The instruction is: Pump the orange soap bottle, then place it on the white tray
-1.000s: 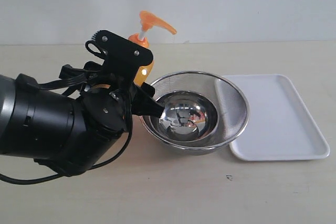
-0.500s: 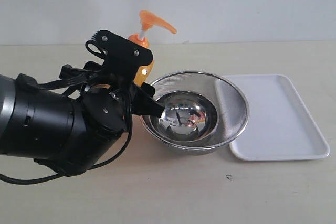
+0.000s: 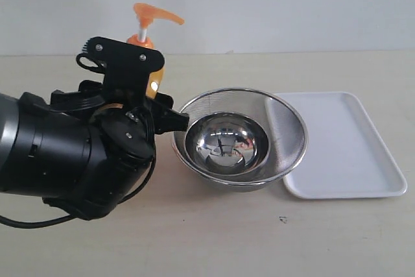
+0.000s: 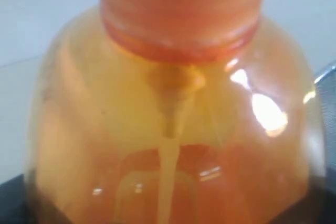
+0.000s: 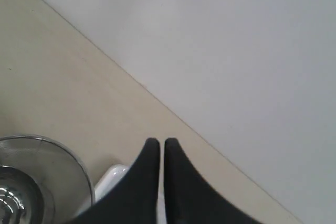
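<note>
With the left jaws grasping the orange soap bottle (image 3: 154, 84) at 9 o'clock of the bowl (image 3: 288, 135), moving it to the left seems in hand, with the clenched right jaws away from its raised pump head (image 3: 155, 12).

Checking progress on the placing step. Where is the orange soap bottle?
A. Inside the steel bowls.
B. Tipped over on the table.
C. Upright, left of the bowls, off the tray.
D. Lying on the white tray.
C: the orange soap bottle is upright to the left of the mesh bowl, on the far side of it from the white tray.
</note>
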Robot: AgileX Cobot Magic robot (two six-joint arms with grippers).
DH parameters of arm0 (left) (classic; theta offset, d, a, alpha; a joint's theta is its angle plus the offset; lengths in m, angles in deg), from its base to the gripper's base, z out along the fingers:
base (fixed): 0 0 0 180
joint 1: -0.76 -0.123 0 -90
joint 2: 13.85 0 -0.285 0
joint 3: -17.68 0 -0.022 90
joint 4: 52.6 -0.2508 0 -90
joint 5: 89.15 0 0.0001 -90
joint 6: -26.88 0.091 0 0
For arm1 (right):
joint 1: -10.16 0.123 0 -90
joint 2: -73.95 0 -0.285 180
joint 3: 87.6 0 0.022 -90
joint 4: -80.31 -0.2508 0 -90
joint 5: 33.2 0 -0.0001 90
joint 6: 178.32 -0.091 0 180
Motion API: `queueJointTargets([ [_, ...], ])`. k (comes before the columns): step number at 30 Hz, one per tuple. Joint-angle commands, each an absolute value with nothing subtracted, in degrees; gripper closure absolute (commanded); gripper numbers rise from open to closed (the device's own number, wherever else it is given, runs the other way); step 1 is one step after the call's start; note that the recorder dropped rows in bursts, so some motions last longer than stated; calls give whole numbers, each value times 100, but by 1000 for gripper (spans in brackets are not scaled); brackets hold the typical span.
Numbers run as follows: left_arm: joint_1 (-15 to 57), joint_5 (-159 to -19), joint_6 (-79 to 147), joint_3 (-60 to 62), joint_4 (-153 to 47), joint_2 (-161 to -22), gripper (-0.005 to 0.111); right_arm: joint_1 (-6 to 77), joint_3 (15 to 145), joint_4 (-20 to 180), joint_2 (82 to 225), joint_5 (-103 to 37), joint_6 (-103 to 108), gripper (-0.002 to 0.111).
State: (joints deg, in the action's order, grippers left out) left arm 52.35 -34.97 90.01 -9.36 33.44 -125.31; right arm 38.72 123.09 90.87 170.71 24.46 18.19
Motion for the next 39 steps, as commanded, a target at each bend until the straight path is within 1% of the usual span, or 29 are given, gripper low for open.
queueJointTargets([
  [1, 5264, -3082, 9022, -902, 3408, -12220, 102, 3872, 12315, 8822, 16921, 2506, 1654, 108],
  [8, 5264, -3379, 9336, -922, 3519, -11654, 102, 3872, 12302, 8388, 16655, 2539, 1654, 108],
  [13, 5264, -3625, 9364, -1136, 3484, -11238, 102, 3872, 11816, 8031, 16308, 2401, 1718, 108],
  [21, 5264, -3706, 9364, -1435, 3484, -10799, 102, 3872, 10114, 7884, 15320, 1082, 1718, 108],
  [29, 5264, -3694, 9536, -1493, 3498, -10693, 102, 3872, 7807, 7805, 13917, -974, 1655, 108],
  [33, 5264, -3694, 9947, -1493, 3475, -10693, 102, 3872, 6862, 7817, 13188, -1502, 1598, 108],
  [36, 5264, -3694, 9992, -1493, 3463, -10693, 102, 3872, 6497, 8064, 12588, -1725, 1543, 108],
  [39, 5264, -3694, 9992, -1493, 3463, -10693, 102, 3872, 6433, 8635, 12067, -1579, 1181, 108],
])
